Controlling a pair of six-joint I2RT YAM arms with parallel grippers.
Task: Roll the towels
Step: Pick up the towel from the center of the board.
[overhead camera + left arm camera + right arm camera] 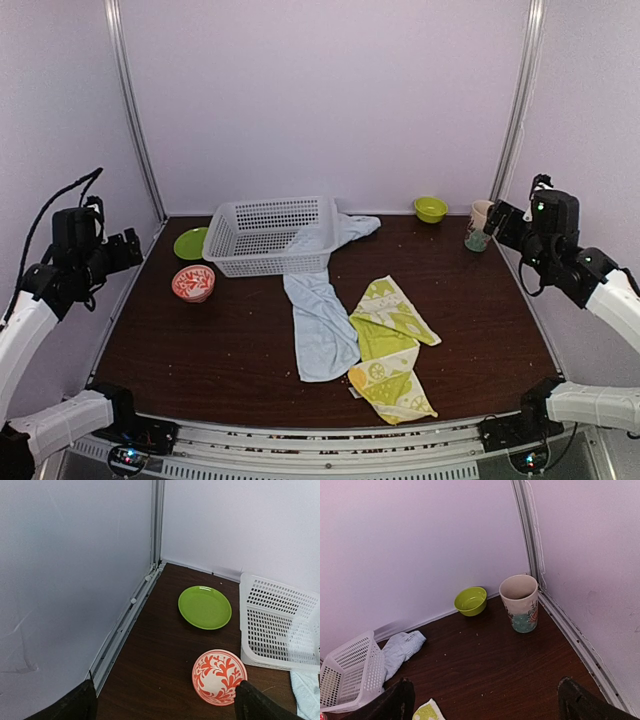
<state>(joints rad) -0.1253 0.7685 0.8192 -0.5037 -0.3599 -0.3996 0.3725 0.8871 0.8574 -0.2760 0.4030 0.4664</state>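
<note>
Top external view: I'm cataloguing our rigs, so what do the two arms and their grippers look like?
The left arm and right arm have white tubular links joined by black joint housings. The left gripper and right gripper are black and two-fingered. A thin black cable loops above the left wrist.

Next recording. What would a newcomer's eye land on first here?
Two unrolled cloths sprawl mid-table. A long pale blue towel trails forward from the right corner of the white mesh basket, and a crumpled lime-green lemon-print towel lies just to its right, their edges meeting. The left gripper and right gripper hang open near the side walls, well clear of both.
</note>
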